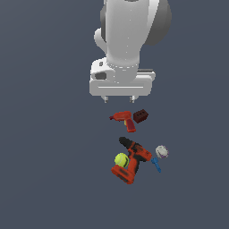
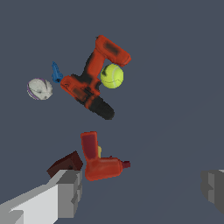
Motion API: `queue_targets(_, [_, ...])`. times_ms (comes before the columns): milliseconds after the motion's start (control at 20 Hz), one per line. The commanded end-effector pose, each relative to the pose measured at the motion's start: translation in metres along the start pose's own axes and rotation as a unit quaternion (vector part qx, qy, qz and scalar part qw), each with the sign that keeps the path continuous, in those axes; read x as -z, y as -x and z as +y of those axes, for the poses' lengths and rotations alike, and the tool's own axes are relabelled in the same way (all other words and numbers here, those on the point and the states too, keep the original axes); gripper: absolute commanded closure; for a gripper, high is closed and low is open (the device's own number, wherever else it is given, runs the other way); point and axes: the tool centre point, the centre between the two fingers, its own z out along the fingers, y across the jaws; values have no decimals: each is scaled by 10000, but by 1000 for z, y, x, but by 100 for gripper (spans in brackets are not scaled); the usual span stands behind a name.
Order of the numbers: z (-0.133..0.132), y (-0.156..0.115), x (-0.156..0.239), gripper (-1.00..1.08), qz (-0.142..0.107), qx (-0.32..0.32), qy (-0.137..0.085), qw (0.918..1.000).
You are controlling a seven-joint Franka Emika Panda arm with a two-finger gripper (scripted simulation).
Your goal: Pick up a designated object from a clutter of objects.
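The designated object, a large red-orange drill (image 1: 132, 159) (image 2: 87, 81) with black chuck and broad battery base, lies flat in the clutter of objects. A yellow-green tennis ball (image 1: 121, 159) (image 2: 112, 76) rests against its handle. My gripper (image 1: 119, 99) (image 2: 140, 192) hangs open well above the surface, over the far end of the clutter, with nothing between its fingers (image 2: 65, 194). The large drill lies beyond the spot under the gripper, toward the front of the exterior view.
A smaller plain red drill (image 1: 125, 119) (image 2: 101, 162) and a dark red block (image 1: 141, 116) (image 2: 65, 164) lie nearly under the gripper. A whitish ball (image 1: 162, 152) (image 2: 40, 89) and a small blue piece (image 1: 156, 164) (image 2: 56, 73) sit beside the large drill's body.
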Motion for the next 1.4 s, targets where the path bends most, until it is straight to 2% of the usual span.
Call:
queue_targets(0, [0,0,0,-60,0,0,0,10000])
queue_targets(750, [5,-3,-8,-60,-34,158,9,9999])
queue_targets(1100, [1,-16,-34,-60,26,685,82,9976])
queue_targets(1350, [-5,-29,-66,-60,91,1313,154,9912])
